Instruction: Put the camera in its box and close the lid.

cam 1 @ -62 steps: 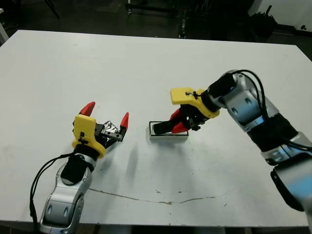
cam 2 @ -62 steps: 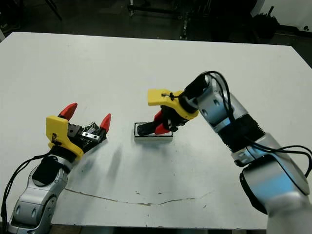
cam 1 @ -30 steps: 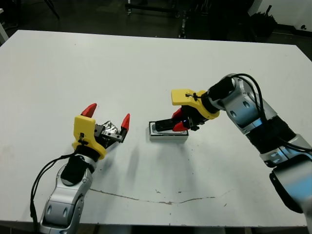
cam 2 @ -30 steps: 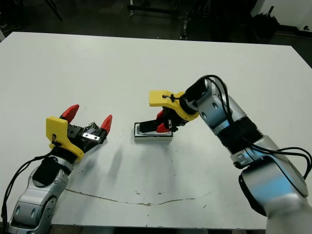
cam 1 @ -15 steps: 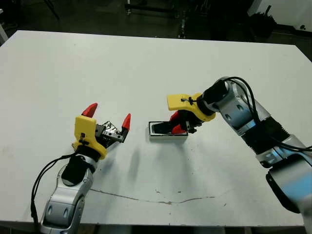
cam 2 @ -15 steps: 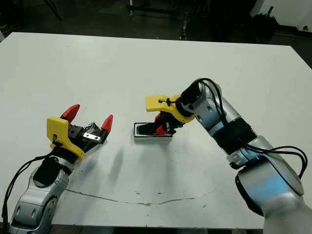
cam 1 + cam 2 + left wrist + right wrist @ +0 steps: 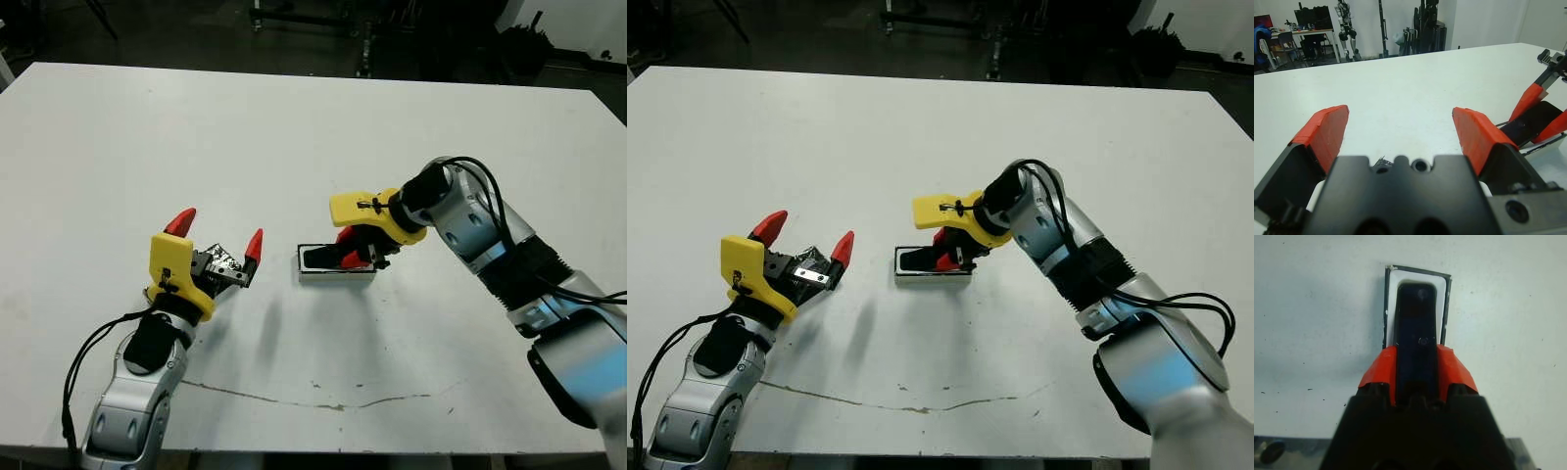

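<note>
Right gripper: the right gripper (image 7: pixel 1417 367) is clenched on the camera (image 7: pixel 1417 328), one red pad on each long side, gripping the end nearest its black body.
Camera: a slim matte-black bar with rounded corners and a small round dot on its upper face; it reaches forward from the fingertips, lined up lengthwise over the box (image 7: pixel 1392 281). Its far end looks down inside the lining; whether the gripped end is seated I cannot tell.
Box: directly under and ahead of the right gripper, a small oblong tray with a thin black rim and a white lining, sitting flat on the white table (image 7: pixel 323 137).
Left gripper: the left gripper (image 7: pixel 216 230) is spread wide with nothing between its red fingers, well apart from the right gripper, across bare table from the box.
Lid: a small shiny, silvery patch shows at the left gripper's black body, between the finger roots; I cannot tell if that is the lid or part of the gripper.
Step in hand: judged as placing the camera into the box; the lid is not yet on.
Next move: likely calls for lowering the gripped end level so the bar settles within the rim, then parting the fingers without dragging the light tray.
</note>
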